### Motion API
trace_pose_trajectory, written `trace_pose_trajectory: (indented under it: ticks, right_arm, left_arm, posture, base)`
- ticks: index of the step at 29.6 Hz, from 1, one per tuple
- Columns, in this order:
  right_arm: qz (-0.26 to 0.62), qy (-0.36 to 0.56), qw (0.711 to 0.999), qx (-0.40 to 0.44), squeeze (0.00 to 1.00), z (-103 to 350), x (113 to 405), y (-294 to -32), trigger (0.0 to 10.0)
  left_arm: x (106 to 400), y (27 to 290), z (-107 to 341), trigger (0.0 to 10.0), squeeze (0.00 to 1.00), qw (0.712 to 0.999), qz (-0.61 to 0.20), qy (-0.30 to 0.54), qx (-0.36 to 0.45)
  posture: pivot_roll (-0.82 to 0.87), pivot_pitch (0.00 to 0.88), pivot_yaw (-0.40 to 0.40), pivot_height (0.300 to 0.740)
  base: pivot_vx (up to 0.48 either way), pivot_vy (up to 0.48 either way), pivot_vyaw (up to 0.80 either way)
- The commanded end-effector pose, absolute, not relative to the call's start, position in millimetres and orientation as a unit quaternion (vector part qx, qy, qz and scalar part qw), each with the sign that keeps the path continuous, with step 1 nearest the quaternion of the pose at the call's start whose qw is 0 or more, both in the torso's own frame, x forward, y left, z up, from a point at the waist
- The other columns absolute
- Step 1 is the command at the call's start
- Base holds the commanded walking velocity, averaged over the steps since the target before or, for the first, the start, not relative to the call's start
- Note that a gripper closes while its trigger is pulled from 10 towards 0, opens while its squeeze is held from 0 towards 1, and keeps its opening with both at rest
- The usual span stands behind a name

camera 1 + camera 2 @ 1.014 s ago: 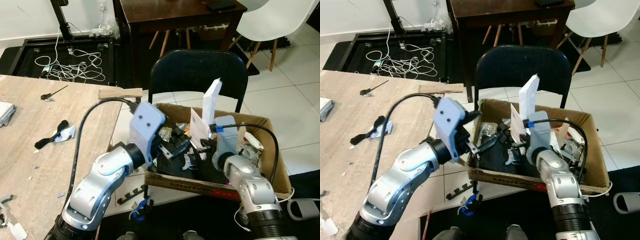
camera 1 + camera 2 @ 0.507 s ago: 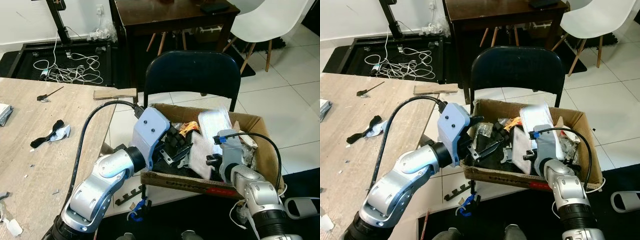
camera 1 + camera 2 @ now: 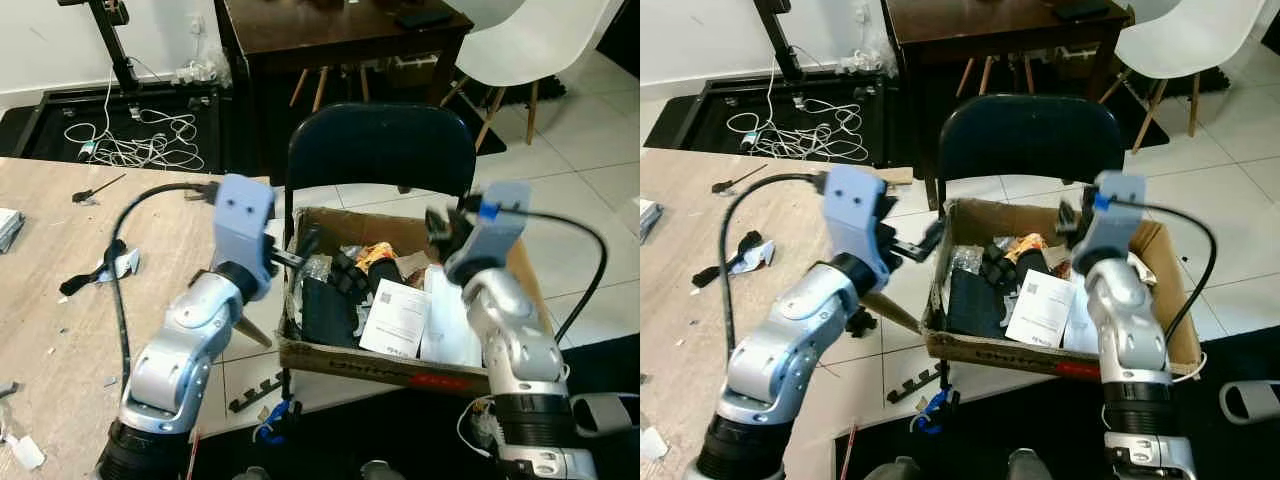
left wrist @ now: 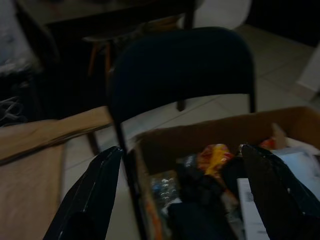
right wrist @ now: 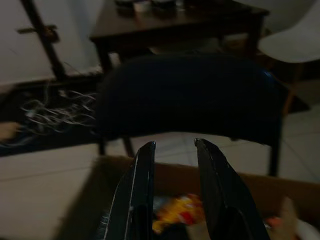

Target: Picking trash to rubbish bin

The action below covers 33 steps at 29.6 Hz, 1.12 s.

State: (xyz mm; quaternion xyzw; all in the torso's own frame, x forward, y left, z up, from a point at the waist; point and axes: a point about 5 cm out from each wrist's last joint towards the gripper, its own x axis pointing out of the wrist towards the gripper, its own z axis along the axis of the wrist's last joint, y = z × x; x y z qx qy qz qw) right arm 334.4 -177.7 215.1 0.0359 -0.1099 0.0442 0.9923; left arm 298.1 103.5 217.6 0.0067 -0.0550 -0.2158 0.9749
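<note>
The cardboard box (image 3: 520,290) serving as bin sits on the black chair (image 3: 380,150), holding white paper (image 3: 398,316) and wrappers. Black scraps (image 3: 100,272) remain on the surface (image 3: 60,350), left. Left tool (image 4: 182,200) stands apart, empty. Right tool (image 5: 172,195), nearly together, holds nothing.

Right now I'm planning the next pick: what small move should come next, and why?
Probably turn toward the wooden table and reach the left gripper for the black scrap. The white paper already lies in the cardboard box, both grippers look empty above it, and the right gripper is nearly closed.
</note>
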Motion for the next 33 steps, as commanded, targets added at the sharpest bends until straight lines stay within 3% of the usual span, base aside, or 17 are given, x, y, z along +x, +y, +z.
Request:
trace_pose_trajectory:
  ticks: [1, 8, 17, 33]
  right_arm:
    - [0.073, -0.104, 0.990, 0.054, 0.00, 212, 328, -159, 10.0]
    - [0.103, -0.097, 0.987, 0.072, 0.00, 207, 322, -135, 10.0]
    - [0.105, -0.089, 0.987, 0.079, 0.00, 204, 317, -130, 10.0]
    - [0.106, -0.073, 0.989, 0.076, 0.00, 200, 314, -128, 10.0]
  left_arm:
    - [300, 108, 210, 10.0, 0.00, 0.978, -0.207, -0.038, 0.010]
    - [301, 108, 210, 10.0, 0.00, 0.979, -0.199, -0.041, 0.014]
    - [301, 106, 211, 10.0, 0.00, 0.980, -0.197, -0.036, 0.010]
    - [300, 103, 209, 10.0, 0.00, 0.978, -0.206, -0.034, 0.022]
  posture:
    - [0.10, 0.191, 0.020, 0.740]
    - [0.09, 0.195, 0.012, 0.740]
    - [0.09, 0.196, 0.011, 0.740]
    - [0.09, 0.203, 0.009, 0.740]
  base:
    - [0.000, 0.000, 0.00]
    - [0.000, 0.000, 0.00]
    - [0.000, 0.000, 0.00]
    - [0.000, -0.348, 0.00]
